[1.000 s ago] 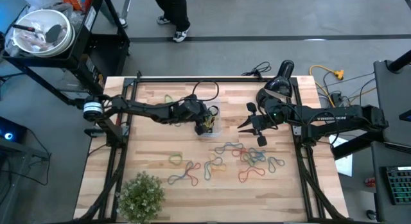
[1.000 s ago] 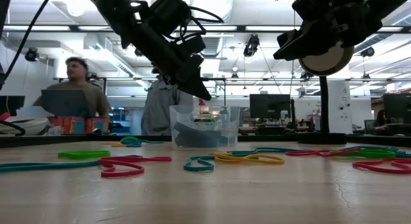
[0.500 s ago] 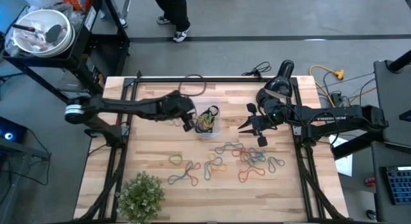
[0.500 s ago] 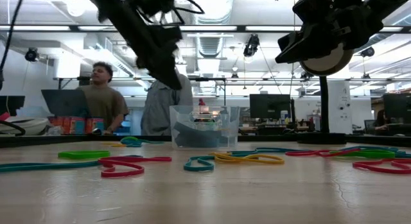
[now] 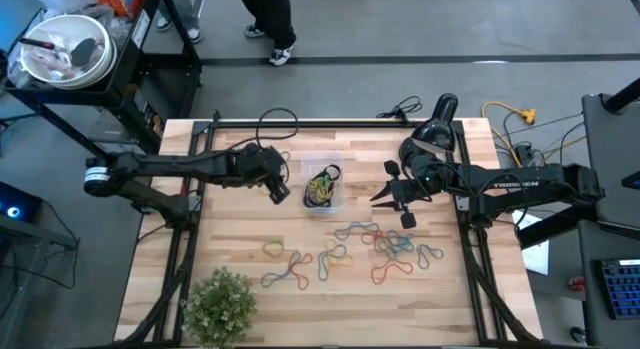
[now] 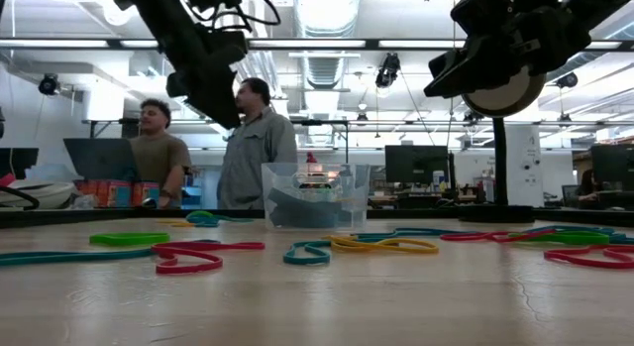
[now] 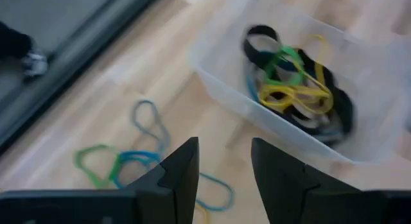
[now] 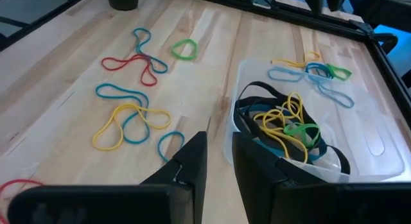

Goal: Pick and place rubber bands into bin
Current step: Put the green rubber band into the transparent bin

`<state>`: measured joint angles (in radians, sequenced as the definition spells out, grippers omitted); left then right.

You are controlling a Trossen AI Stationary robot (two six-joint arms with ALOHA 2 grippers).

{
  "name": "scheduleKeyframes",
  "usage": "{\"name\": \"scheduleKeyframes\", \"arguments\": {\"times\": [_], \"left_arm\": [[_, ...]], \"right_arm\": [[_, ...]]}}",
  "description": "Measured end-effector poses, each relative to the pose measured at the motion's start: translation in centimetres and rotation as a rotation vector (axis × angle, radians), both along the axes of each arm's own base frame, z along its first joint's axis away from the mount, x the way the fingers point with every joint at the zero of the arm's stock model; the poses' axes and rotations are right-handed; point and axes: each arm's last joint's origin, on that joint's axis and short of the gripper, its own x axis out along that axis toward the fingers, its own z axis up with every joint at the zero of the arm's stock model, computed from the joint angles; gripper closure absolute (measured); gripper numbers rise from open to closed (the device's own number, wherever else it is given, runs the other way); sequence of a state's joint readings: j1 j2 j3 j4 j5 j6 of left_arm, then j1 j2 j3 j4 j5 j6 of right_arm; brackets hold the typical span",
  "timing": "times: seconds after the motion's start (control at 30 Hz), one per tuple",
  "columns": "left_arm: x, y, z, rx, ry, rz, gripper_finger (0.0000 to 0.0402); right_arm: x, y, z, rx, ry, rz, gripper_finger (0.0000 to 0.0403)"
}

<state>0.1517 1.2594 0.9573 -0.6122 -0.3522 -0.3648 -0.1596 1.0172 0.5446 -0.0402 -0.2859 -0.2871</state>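
A wooden table [image 5: 240, 229] seen from directly above, with two dark robot arms reaching in from either side. Nearest the front edge, beside a small potted plant [image 5: 222, 303], about a dozen loose rubber bands [image 5: 385, 251] lie scattered in red, blue, yellow and green; they overlap too much for an exact count. Just beyond them, near the middle of the table, stands one clear plastic bin [image 5: 325, 188] already holding a tangle of black, yellow and green bands. The left gripper [image 5: 279, 192] hangs just beside the bin on its left, raised above the wood, its two fingers parted and holding nothing. A second ago it was directly over the bin with its fingers closer together; since then it has spread them and drawn back, so it has probably just dropped a band in, and its next job is likely another pickup. The right gripper [image 5: 389, 195] waits in the air on the bin's other side, unmoved, its fingers a narrow gap apart with nothing between them. A few more bands [image 7: 141, 153] lie to the left of the bin. Beyond the table, two people [image 6: 208, 148] stand in the room.
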Motion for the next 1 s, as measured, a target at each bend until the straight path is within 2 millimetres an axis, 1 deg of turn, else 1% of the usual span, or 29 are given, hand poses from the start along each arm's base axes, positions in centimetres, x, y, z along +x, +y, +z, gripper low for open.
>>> {"name": "scheduleKeyframes", "arguments": {"times": [0.1, 0.23, 0.33, 0.5, 0.63, 0.77, 0.87, 1.0], "left_arm": [[0.0, -0.7, -0.2, -0.091, 0.01, -0.085, 0.0274], [-0.4, -1.9, -0.5, -0.177, 0.084, -0.189, 0.0275], [-1.0, -3.2, -1.1, -0.223, 0.165, -0.288, 0.0275], [-0.9, -5.8, -2.5, -0.243, 0.247, -0.401, 0.0275], [-0.4, -7.7, -3.6, -0.235, 0.301, -0.473, 0.0275], [0.6, -9.2, -4.9, -0.225, 0.322, -0.519, 0.0275], [1.5, -9.8, -6.3, -0.22, 0.346, -0.536, 0.0275], [2.4, -10.0, -8.2, -0.204, 0.422, -0.526, 0.0275]], "right_arm": [[-0.1, 0.0, -0.2, 0.017, 0.008, -0.005, 0.0335], [-0.4, 0.1, -1.0, 0.045, 0.042, -0.018, 0.0335], [-0.5, 0.1, -1.6, 0.049, 0.06, -0.02, 0.0335], [-0.4, 0.1, -1.3, 0.05, 0.032, -0.022, 0.0335], [-0.3, 0.1, -1.1, 0.047, 0.009, -0.022, 0.0335], [-0.3, 0.1, -1.1, 0.046, 0.006, -0.022, 0.0335], [-0.3, 0.1, -1.0, 0.045, 0.006, -0.021, 0.0335], [-0.3, 0.1, -1.0, 0.045, 0.006, -0.021, 0.0335]]}}
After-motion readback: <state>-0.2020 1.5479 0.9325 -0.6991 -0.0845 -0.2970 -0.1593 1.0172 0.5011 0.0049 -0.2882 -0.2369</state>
